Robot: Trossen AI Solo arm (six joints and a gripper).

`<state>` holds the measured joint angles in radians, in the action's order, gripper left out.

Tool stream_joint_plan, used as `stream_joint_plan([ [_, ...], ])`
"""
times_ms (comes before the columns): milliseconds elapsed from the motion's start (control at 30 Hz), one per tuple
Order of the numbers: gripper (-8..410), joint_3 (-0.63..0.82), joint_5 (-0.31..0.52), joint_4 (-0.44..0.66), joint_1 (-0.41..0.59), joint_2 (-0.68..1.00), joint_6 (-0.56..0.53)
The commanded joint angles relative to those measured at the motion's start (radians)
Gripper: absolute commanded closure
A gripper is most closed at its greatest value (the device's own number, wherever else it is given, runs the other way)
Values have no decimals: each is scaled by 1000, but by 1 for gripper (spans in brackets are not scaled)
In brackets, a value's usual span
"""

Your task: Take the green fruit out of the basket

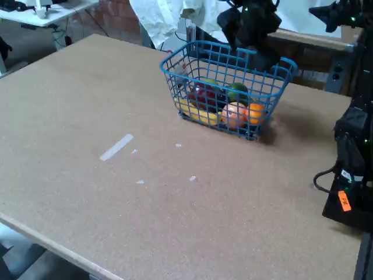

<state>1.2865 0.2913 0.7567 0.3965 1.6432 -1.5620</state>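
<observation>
Sitting toward the far right of the brown table (pixel 87 105) in the fixed view, the basket (pixel 198 58) is a blue wire-mesh one with flared sides and raised loops at its two ends. Inside it, the green fruit (pixel 237 92) lies near the middle, toward the back wall, dark and glossy, with only its upper part showing above the other fruit. Just in front of it and to the right lies an orange fruit (pixel 255 112), and beside that a paler peach-coloured fruit (pixel 233 115), both pressed against the front mesh. To the left of the green fruit sits a red fruit (pixel 204 93) with small green bits on top, and below that a yellow fruit (pixel 192 109) lies along the basket floor.

Above the basket hangs the arm's black gripper (pixel 252 26), a dark mass at the top edge of the picture. It is higher than the basket's rim and stands over the back wall, so the green fruit lies below it and slightly toward the camera, apart from it, with no contact showing. Its fingers are spread, though they merge into the dark body against the dim background.

On the bare table nearer the camera lies a pale strip of tape (pixel 116 147), with a few small pale scraps (pixel 192 178) scattered to its right. At the right edge stands black equipment (pixel 352 169) carrying an orange tag (pixel 344 200).
</observation>
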Motion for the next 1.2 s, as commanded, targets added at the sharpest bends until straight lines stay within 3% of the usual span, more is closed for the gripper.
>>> stream_joint_plan([
  [0,32,-9,2,5,15,10,-8],
  [333,6,-10,-99,-43,23,104,4],
  [1167,6,-10,-152,-61,67,219,47],
])
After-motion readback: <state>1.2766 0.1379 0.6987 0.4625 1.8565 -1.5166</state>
